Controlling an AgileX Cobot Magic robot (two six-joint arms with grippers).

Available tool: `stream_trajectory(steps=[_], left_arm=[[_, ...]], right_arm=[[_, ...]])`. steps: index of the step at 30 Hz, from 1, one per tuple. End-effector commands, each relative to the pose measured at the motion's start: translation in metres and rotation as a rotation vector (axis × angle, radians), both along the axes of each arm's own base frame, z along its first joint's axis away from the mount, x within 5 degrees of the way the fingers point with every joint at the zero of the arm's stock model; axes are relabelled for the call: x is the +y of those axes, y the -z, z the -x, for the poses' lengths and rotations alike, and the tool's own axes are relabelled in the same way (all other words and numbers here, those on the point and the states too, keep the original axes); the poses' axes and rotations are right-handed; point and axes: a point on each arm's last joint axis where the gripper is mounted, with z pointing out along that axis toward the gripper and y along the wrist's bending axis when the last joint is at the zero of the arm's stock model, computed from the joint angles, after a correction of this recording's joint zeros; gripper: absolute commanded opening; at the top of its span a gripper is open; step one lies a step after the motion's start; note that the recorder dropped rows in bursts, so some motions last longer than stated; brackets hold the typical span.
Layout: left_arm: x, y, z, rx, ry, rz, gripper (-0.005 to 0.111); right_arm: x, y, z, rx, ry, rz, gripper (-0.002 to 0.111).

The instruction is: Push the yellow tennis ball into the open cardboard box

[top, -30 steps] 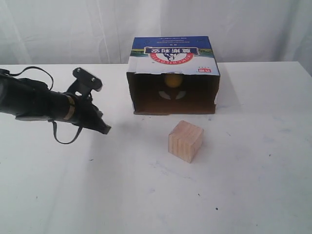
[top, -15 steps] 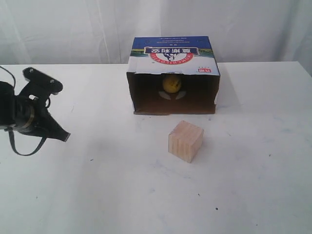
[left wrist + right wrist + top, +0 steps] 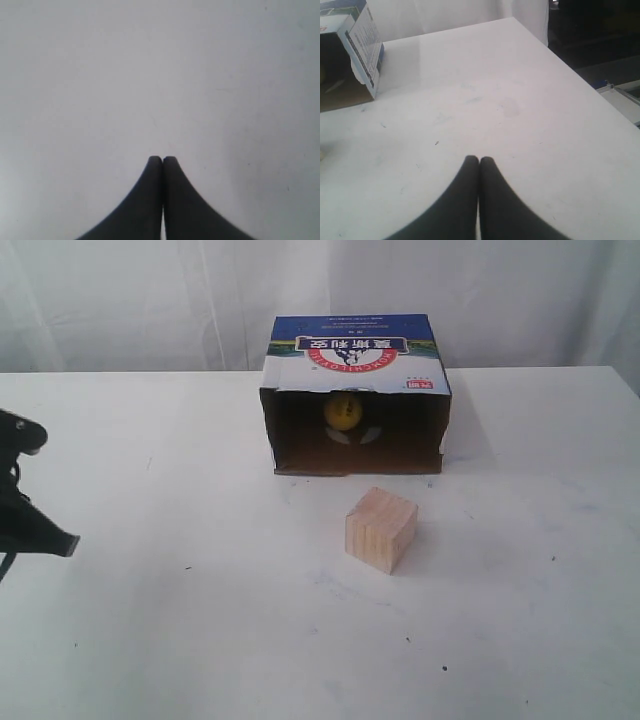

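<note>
Yellow tennis ball (image 3: 342,412) sat inside the open cardboard box (image 3: 352,348), deep in the dark interior near the back wall and roughly centred in the mouth. By this view the push looked done.

Left gripper (image 3: 162,160): fingertips pressed together, holding nothing, only bare table (image 3: 200,630) beyond the tips. Ball and box were well apart from these jaws, far across the table.

Right gripper (image 3: 479,160): jaws likewise closed and empty. One corner of the box showed beyond and to one side of the tips, not near them.

Wooden cube (image 3: 381,529) stood in front of the box mouth, clear of the box and well apart from both sets of jaws.

Risks, as judged:
- The ball was loose and round, and nothing closed the mouth. A slight slope or a knock to the box could roll it back out.
- The cube covered only part of the opening, so it would not reliably stop an escape.
- Both jaws were too far off to catch it.
</note>
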Motion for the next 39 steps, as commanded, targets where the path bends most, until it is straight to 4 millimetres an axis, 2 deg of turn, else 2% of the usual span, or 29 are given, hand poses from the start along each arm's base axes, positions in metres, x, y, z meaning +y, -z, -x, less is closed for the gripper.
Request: stream_trajectory(steps=[1, 6, 9, 12, 15, 17, 20, 23, 26, 27, 29, 33, 39], left_arm=[[0.008, -0.027, 0.017, -0.107, -0.031, 0.042, 0.0], [0.014, -0.046, 0.045, -0.209, -0.003, 0.086, 0.0], [0.015, -0.04, 0.061, -0.162, 0.016, 0.161, 0.0], [0.007, -0.031, 0.077, -0.12, 0.122, 0.2, 0.0], [0.004, -0.034, 0.09, -0.169, 0.262, 0.132, 0.0], [0.006, -0.042, 0.099, -0.231, 0.299, 0.108, 0.0], [0.011, -0.069, 0.119, -0.407, 0.295, 0.147, 0.0], [0.017, -0.084, 0.136, -0.522, 0.307, 0.108, 0.0], [0.024, -0.075, 0.147, -0.512, 0.311, 0.037, 0.0], [0.025, -0.065, 0.154, -0.523, 0.31, 0.033, 0.0], [0.027, -0.06, 0.162, -0.584, 0.314, 0.021, 0.0], [0.029, -0.076, 0.172, -0.733, 0.308, 0.029, 0.0], [0.03, -0.081, 0.177, -0.762, 0.306, 0.034, 0.0]], right_arm=[[0.0, -0.001, 0.0, -0.015, 0.002, 0.004, 0.0], [0.0, 0.0, 0.0, -0.016, 0.008, -0.014, 0.0], [0.0, 0.0, 0.0, -0.016, 0.008, -0.014, 0.0], [0.0, 0.0, 0.0, -0.016, 0.008, -0.014, 0.0], [0.0, 0.0, 0.0, -0.017, 0.007, -0.014, 0.0], [0.0, 0.0, 0.0, -0.017, 0.007, -0.014, 0.0], [0.0, 0.0, 0.0, -0.017, 0.007, -0.014, 0.0], [0.0, 0.0, 0.0, -0.016, 0.008, -0.014, 0.0], [0.0, 0.0, 0.0, -0.016, 0.008, -0.014, 0.0], [0.0, 0.0, 0.0, -0.016, 0.008, -0.014, 0.0], [0.0, 0.0, 0.0, -0.016, 0.008, -0.014, 0.0], [0.0, 0.0, 0.0, -0.018, 0.007, -0.014, 0.0], [0.0, 0.0, 0.0, -0.018, 0.007, -0.014, 0.0]])
